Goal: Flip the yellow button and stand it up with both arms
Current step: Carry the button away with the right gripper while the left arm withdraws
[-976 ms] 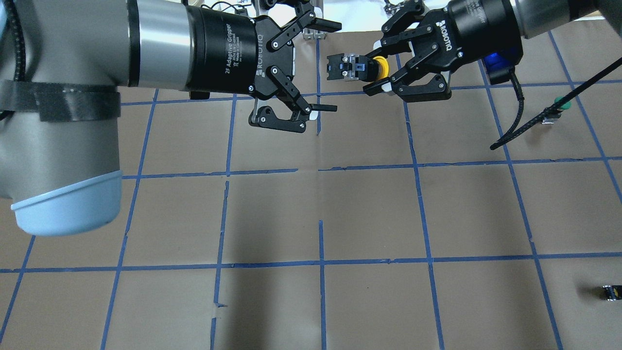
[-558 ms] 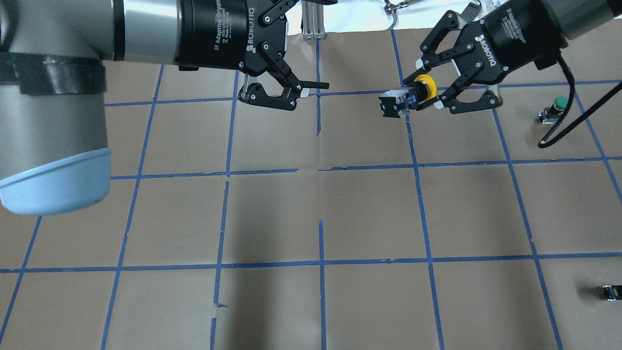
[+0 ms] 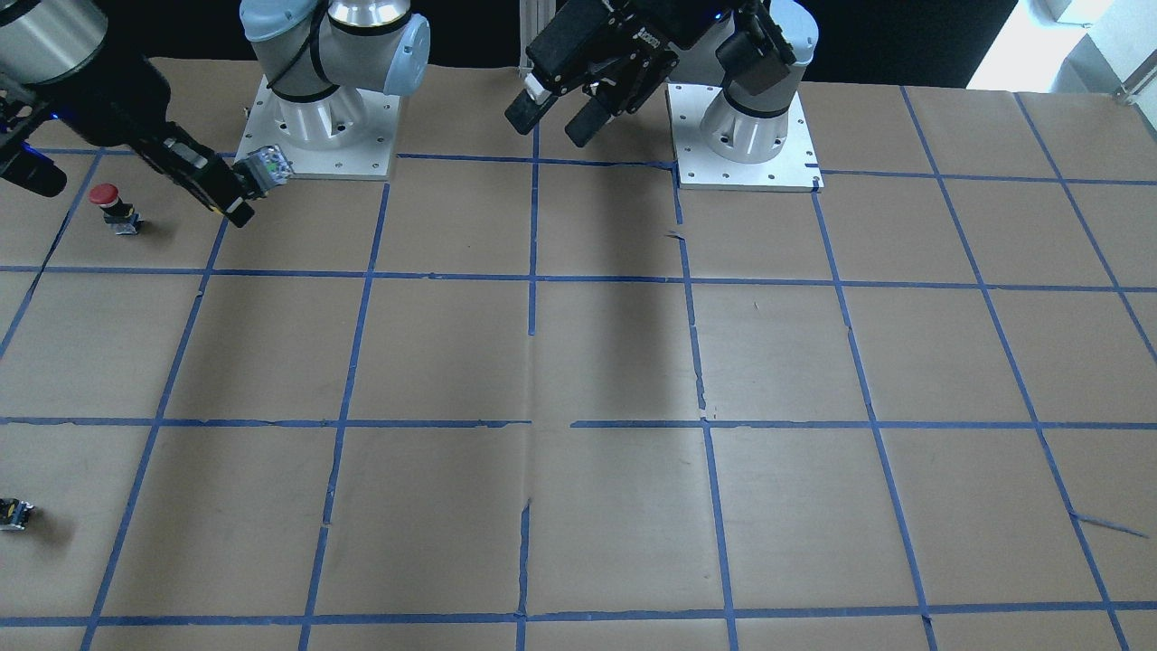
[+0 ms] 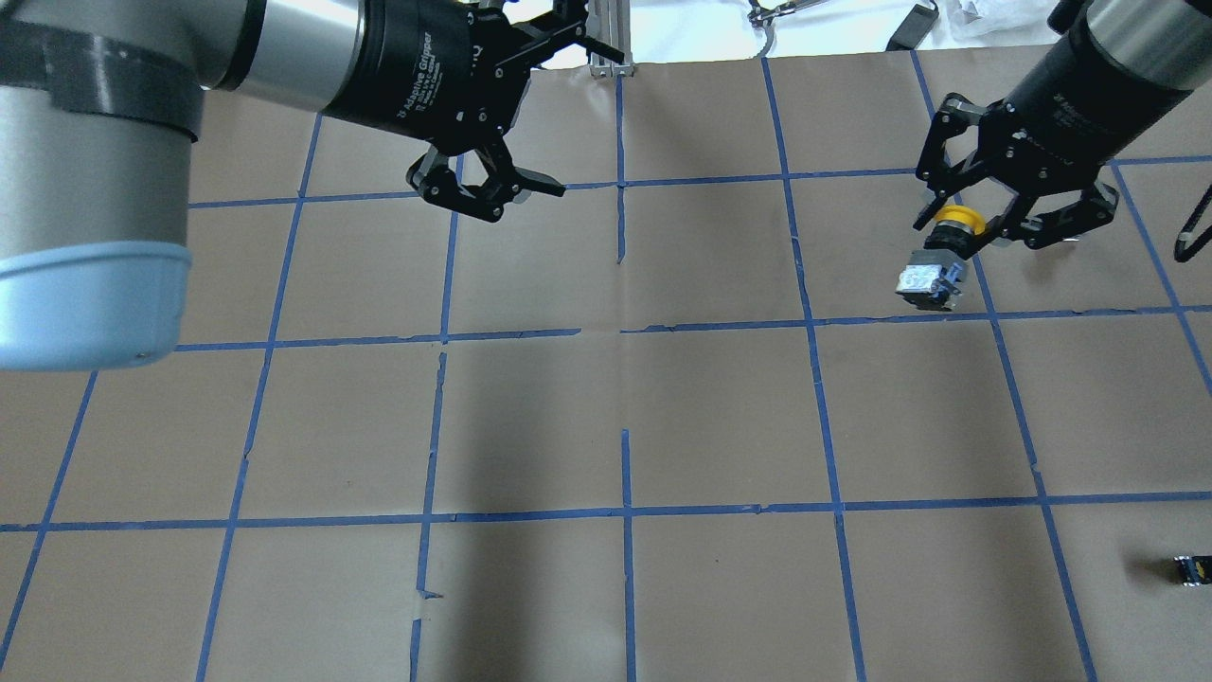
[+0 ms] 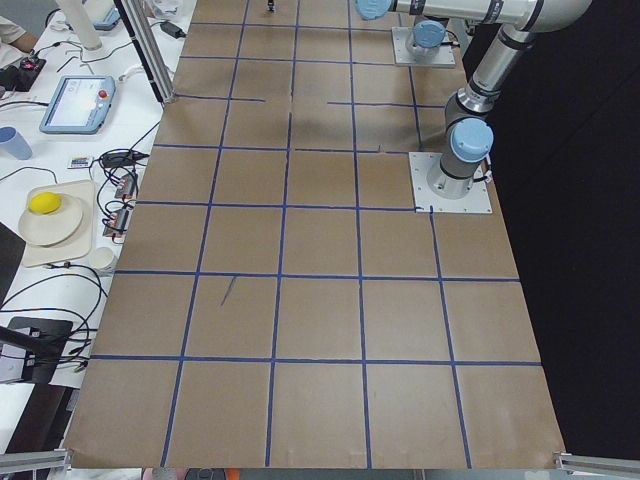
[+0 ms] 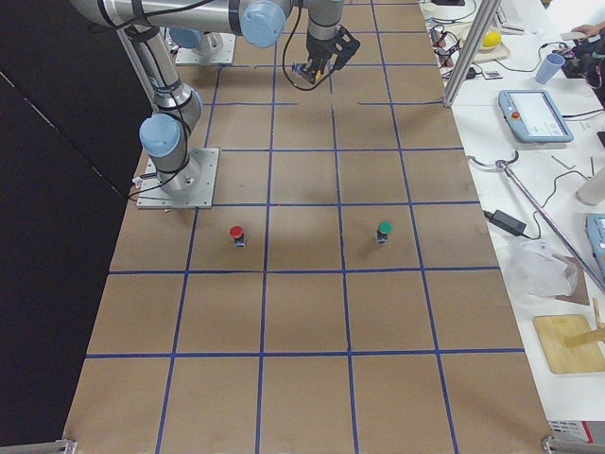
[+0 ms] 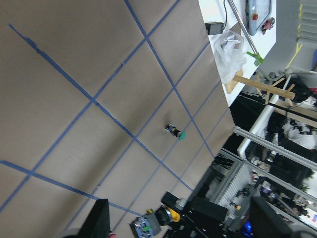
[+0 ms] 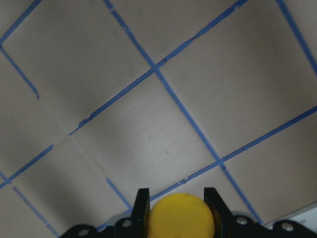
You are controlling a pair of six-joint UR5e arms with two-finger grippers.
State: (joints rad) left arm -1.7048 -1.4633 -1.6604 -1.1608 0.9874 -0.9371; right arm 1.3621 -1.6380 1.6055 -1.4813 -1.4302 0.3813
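My right gripper [image 4: 958, 235] is shut on the yellow button [image 4: 937, 260]. It grips the button just under the yellow cap, with the black and grey switch body hanging down below the fingers, above the table. In the front-facing view the right gripper [image 3: 237, 192] is at the left with the button's body [image 3: 268, 165] at its tip. The right wrist view shows the yellow cap [image 8: 182, 216] between the two fingers. My left gripper [image 4: 568, 114] is open and empty, well apart to the left; it also shows in the front-facing view [image 3: 553, 116].
A red-capped button [image 3: 107, 196] stands beside the right gripper; it also shows in the exterior right view [image 6: 237, 234]. A green-capped button [image 6: 384, 230] stands farther out. The red-capped button's body shows at the top view's near right edge, its cap cut off.
My right gripper moved right and nearer with the button, turning it from lying sideways to body-down. My left gripper drew back to the left, still open.
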